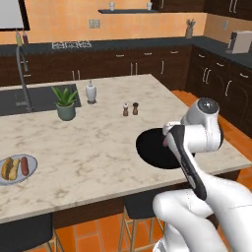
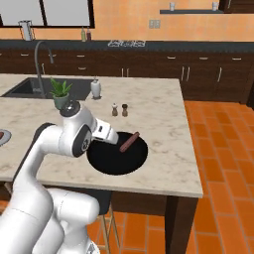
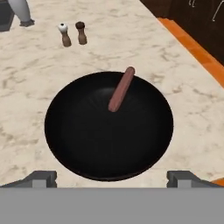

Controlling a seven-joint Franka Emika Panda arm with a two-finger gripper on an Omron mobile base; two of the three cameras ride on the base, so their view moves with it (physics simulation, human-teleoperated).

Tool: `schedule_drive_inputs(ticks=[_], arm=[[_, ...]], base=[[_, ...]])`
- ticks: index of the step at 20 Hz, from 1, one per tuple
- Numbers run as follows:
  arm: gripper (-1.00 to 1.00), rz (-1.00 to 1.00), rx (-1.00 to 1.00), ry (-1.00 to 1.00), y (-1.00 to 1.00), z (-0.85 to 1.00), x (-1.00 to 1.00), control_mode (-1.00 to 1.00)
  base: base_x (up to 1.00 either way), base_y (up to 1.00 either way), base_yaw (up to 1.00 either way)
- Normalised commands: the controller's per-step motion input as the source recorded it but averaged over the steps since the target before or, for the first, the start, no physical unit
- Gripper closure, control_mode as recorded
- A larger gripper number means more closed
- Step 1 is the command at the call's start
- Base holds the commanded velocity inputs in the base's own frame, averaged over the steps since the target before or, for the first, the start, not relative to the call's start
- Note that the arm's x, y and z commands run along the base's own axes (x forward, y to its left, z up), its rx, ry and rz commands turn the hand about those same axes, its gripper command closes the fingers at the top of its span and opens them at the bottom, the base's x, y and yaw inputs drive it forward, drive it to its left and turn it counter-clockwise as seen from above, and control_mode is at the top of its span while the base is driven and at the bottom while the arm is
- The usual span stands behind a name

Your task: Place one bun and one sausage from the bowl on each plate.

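Marble surface (image 3: pixel 183 109): jaws wide above bowl (image 3: pixel 78 140); sausage (image 3: pixel 121 89), slim, probably light and slick, grips best mid-length.

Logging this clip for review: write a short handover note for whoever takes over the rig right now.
Gripper: open, holding nothing, above the near rim of the black bowl.
Bowl: one sausage left, leaning on the far rim; no bun visible in it.
Plate at the counter's far left: holds a bun and a sausage, so that one looks done.
Left: move the last sausage to the second plate; that plate and its bun can't be confirmed.
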Motion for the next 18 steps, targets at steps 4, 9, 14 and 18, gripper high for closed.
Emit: schedule_drive_inputs(ticks=[4,9,14,18], arm=[[-1.0,-0.13,0.03,0.12,-0.31,-0.46,0.82,-1.0],[-1.0,-0.34,0.02,0.08,-0.14,-0.27,0.52,-1.0],[-1.0,-0.09,0.07,0.06,-0.23,-0.41,0.74,-1.0],[-1.0,0.0,0.03,0.04,0.0,-0.34,0.78,-1.0]], base=[[0.0,0.0,0.0],[0.0,0.0,0.0],[0.0,0.0,0.0],[0.0,0.0,0.0]])
